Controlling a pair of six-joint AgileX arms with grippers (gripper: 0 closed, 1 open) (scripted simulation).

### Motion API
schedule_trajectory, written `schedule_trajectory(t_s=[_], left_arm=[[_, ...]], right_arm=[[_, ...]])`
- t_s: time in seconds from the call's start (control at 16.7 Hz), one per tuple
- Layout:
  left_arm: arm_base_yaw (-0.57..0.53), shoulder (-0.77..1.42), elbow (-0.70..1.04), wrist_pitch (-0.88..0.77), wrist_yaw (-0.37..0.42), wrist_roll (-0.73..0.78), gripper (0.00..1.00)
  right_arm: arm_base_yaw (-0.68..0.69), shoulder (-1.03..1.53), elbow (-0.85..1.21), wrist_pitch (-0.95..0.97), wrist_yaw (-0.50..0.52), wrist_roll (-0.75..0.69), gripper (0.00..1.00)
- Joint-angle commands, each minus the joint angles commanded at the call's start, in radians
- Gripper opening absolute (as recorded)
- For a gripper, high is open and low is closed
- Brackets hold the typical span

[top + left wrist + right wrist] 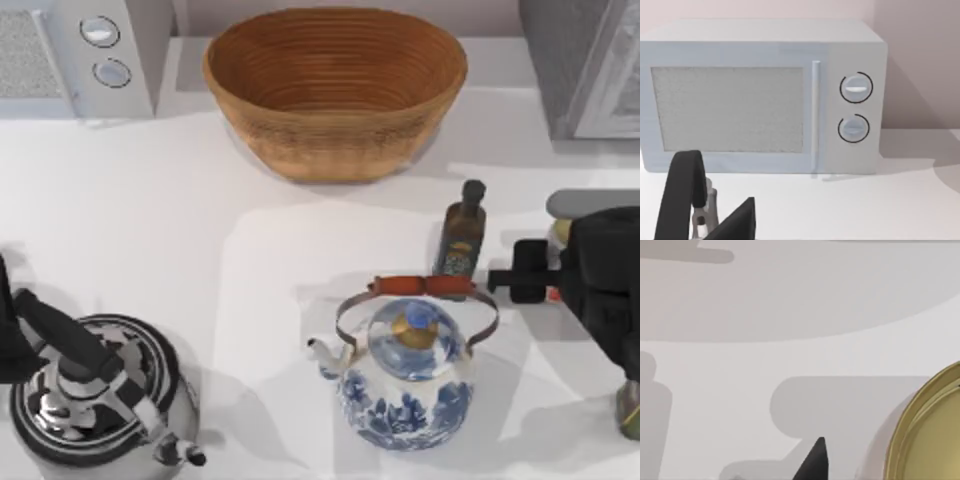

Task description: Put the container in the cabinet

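Note:
The container's pale gold round top (932,435) looms close at the edge of the right wrist view. From above, the container (561,233) is mostly hidden under my right arm, with a gold sliver and a red mark peeking out. My right gripper (530,272) hangs over it at the table's right edge, beside the dark bottle. The cabinet (600,80) stands at the back right corner. My left arm (40,330) is parked at the front left, above a silver kettle.
A woven brown basket (335,90) sits at the back middle, and a microwave (70,55) (765,95) at the back left. The dark olive-oil bottle (462,235) stands left of my right gripper. A blue-and-white teapot (405,375) is front centre, the silver kettle (95,400) front left.

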State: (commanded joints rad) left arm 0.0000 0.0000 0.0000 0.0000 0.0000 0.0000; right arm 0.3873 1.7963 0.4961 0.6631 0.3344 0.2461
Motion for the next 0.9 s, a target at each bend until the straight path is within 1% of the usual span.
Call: schedule_trajectory(t_s=[0.24, 0.42, 0.66, 0.9], left_arm=[[0.000, 0.000, 0.000, 0.000, 0.000, 0.000, 1.00], [0.000, 0.000, 0.000, 0.000, 0.000, 0.000, 1.00], [0.000, 0.000, 0.000, 0.000, 0.000, 0.000, 1.00], [0.000, 0.000, 0.000, 0.000, 0.000, 0.000, 1.00]], right_arm=[[0.000, -0.001, 0.000, -0.002, 0.001, 0.001, 0.00], [-0.037, -0.038, 0.044, -0.067, 0.028, -0.014, 0.00], [-0.080, -0.189, 0.172, -0.269, 0.043, -0.042, 0.00], [-0.065, -0.369, 0.306, -0.489, 0.015, -0.034, 0.00]])
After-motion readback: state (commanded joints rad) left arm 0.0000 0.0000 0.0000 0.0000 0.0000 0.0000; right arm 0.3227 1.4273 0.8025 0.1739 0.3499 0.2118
